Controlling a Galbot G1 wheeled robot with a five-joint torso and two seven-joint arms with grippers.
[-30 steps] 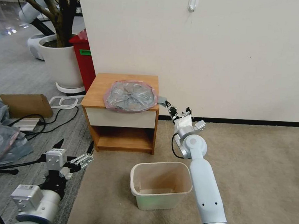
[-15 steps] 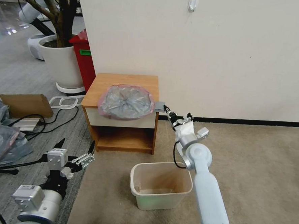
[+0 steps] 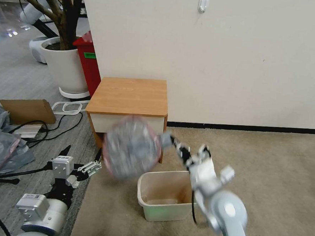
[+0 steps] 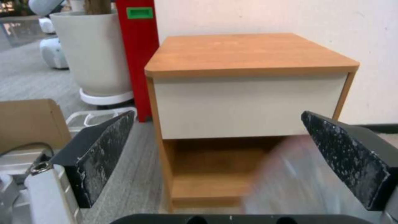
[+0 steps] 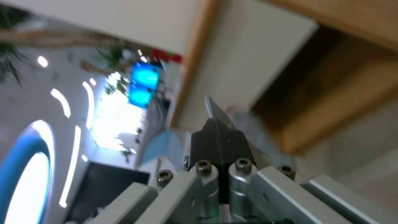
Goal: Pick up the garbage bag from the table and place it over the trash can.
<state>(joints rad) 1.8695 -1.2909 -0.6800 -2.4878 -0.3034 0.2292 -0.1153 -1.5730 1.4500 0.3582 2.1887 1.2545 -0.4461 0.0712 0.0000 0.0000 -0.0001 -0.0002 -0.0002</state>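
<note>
Garbage bag (image 3: 132, 147) off the tabletop (image 3: 130, 95), hanging in the air as a blurred grey disc with a pinkish rim, in front of the white drawer front and open lower shelf. Its right edge is pinched in the right pincer (image 3: 167, 140), which is clenched on the plastic; right wrist view shows the fingers (image 5: 219, 137) pressed together with film beside them. Trash can (image 3: 167, 195) stands on the carpet below and to the right of the bag, apart from it. Left pincer (image 3: 90, 167) low at left over the floor, released, fingers (image 4: 99, 149) spread wide, facing the nightstand.
</note>
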